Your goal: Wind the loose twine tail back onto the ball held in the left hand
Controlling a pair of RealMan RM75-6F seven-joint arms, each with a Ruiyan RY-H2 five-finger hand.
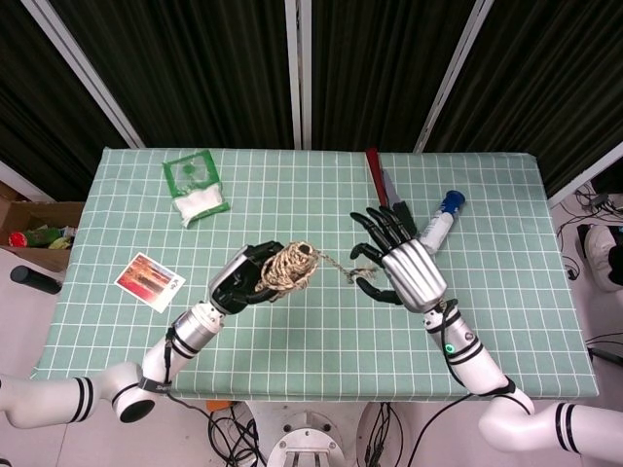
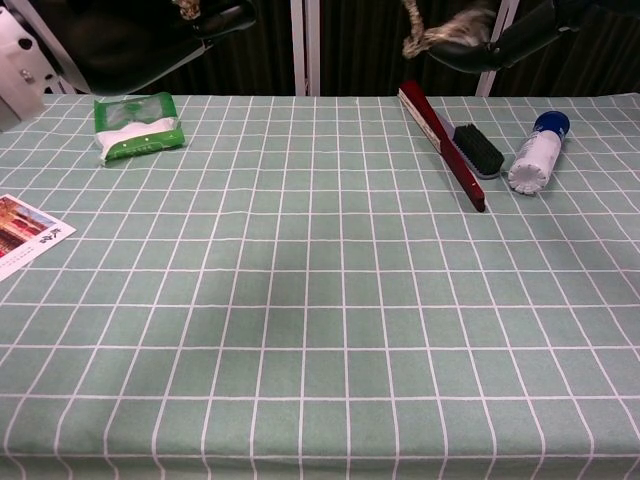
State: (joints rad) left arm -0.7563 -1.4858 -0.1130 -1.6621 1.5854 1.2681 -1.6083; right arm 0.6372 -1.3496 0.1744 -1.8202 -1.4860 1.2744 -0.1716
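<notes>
My left hand is wrapped around the tan, rough-wound twine ball, holding it above the green checked tablecloth. To the right of the ball, the loose twine tail runs across to my right hand. That hand's dark fingers are spread, with the tail loose at the thumb side, just right of the ball.

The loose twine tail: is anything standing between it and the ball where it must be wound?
Nothing visible does. The thin brown twine tail runs free through the air from the right hand to the brown twine ball in the left hand.
</notes>
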